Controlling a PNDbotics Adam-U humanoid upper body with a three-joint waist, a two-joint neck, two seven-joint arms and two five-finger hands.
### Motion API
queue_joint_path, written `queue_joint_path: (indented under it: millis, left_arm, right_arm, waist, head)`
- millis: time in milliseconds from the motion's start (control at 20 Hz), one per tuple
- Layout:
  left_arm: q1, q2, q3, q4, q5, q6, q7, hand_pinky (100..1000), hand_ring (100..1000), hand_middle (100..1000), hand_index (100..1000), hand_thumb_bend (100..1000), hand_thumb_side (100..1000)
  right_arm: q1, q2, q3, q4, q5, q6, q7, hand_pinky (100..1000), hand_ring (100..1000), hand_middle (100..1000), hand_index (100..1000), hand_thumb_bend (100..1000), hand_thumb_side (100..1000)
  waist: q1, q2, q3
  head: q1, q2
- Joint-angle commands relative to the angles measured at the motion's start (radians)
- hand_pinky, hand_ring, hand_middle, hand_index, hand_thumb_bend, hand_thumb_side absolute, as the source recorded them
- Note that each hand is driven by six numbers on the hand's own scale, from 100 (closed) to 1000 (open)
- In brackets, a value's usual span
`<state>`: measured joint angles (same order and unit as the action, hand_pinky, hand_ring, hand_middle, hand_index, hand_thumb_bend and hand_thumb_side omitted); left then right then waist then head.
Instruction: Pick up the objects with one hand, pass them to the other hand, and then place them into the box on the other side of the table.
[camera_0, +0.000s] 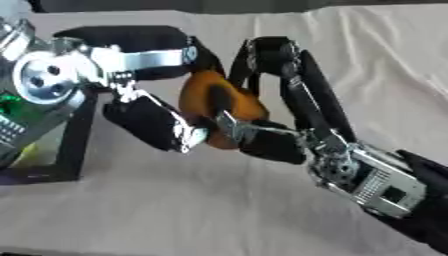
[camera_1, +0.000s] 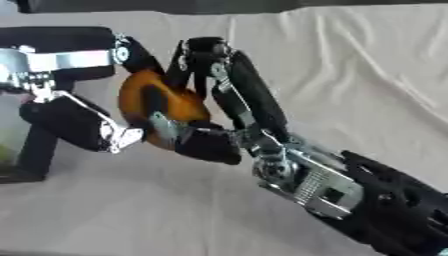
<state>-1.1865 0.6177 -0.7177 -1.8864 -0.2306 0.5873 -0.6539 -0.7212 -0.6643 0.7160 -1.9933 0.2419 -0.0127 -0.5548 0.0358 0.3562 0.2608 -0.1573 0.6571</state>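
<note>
Both hands meet above the tabletop (camera_0: 219, 210), left of centre, with one orange object (camera_0: 210, 97) between them. The object is rounded, orange with a darker brown patch; I cannot tell what it is.

Left hand (camera_0: 144, 117): enters from the left, fingers (camera_0: 131, 37) curled over the far side of the object and thumb below on its near left, so it is closed around the object.

Right hand (camera_1: 254, 130): enters from the near right, fingers (camera_1: 245, 90) curled over the object's right and far side, thumb pressed at its near edge. It too is closed on the object.

The object is held off the cloth-covered tabletop, gripped by both hands at once.

A dark-framed box (camera_0: 61, 150) stands at the left edge, partly hidden by the left arm; something green and yellow shows inside.
</note>
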Motion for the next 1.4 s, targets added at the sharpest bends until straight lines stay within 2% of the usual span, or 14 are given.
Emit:
queue_joint_path:
  millis: [50, 300, 400, 500, 650, 800, 850, 950, 1100, 1400]
  left_arm:
    - [-0.023, 0.0, 0.018, -0.019, 0.002, 0.195, -0.11, 751, 619, 407, 563, 100, 260]
    - [-0.028, -0.003, 0.001, -0.016, -0.018, 0.232, -0.022, 657, 506, 289, 428, 100, 262]
    - [-0.029, -0.003, -0.004, -0.014, -0.037, 0.243, 0.006, 630, 479, 272, 407, 100, 267]
    - [-0.029, -0.003, -0.007, -0.012, -0.063, 0.248, 0.029, 613, 470, 270, 400, 100, 271]
    - [-0.027, -0.002, -0.011, -0.009, -0.099, 0.244, 0.041, 603, 467, 274, 398, 100, 276]
    - [-0.025, 0.001, -0.009, -0.005, -0.134, 0.236, 0.041, 604, 469, 275, 394, 100, 283]
    - [-0.024, 0.003, -0.008, -0.005, -0.145, 0.231, 0.039, 602, 470, 275, 393, 100, 291]
    - [-0.02, 0.012, -0.003, -0.007, -0.17, 0.22, 0.033, 602, 472, 279, 393, 100, 293]
    - [-0.012, 0.029, 0.005, -0.004, -0.22, 0.197, 0.022, 605, 477, 286, 393, 136, 312]
    - [0.013, 0.053, 0.03, 0.033, -0.32, 0.161, 0.002, 599, 478, 293, 393, 205, 342]
  right_arm:
    - [-0.008, -0.003, 0.004, -0.007, 0.006, 0.004, 0.0, 222, 512, 422, 449, 100, 232]
    - [-0.004, -0.002, 0.008, -0.007, 0.01, 0.006, -0.007, 233, 530, 430, 458, 100, 259]
    - [-0.003, -0.003, 0.01, -0.007, 0.014, 0.006, -0.006, 271, 558, 456, 487, 100, 100]
    - [-0.002, -0.005, 0.01, -0.007, 0.024, 0.012, 0.005, 306, 595, 484, 533, 100, 100]
    - [0.001, -0.008, 0.013, -0.007, 0.046, 0.033, 0.044, 367, 667, 561, 632, 100, 100]
    - [0.006, -0.012, 0.015, -0.007, 0.072, 0.082, 0.12, 445, 809, 728, 814, 100, 100]
    - [0.006, -0.013, 0.014, -0.007, 0.083, 0.106, 0.149, 466, 840, 766, 853, 100, 147]
    - [0.009, -0.014, 0.01, -0.007, 0.107, 0.146, 0.192, 490, 878, 807, 896, 100, 321]
    - [0.013, -0.015, 0.007, -0.007, 0.137, 0.193, 0.225, 512, 914, 846, 924, 100, 434]
    - [0.016, -0.014, 0.002, -0.007, 0.151, 0.223, 0.222, 520, 931, 863, 936, 100, 468]
  waist:
    - [0.001, -0.017, 0.0]
    - [0.001, -0.018, -0.002]
    - [0.001, -0.018, -0.002]
    - [0.001, -0.018, -0.002]
    - [0.001, -0.019, -0.003]
    - [0.0, -0.02, -0.003]
    - [0.0, -0.02, -0.003]
    - [0.0, -0.021, -0.003]
    - [0.0, -0.022, -0.003]
    - [-0.001, -0.022, -0.004]
  head:
    - [-0.002, -0.002]
    - [0.0, -0.002]
    - [-0.001, -0.002]
    - [-0.001, -0.002]
    - [-0.001, -0.002]
    - [0.0, -0.001]
    - [0.001, 0.0]
    - [0.001, 0.001]
    - [0.003, 0.001]
    - [0.014, 0.001]
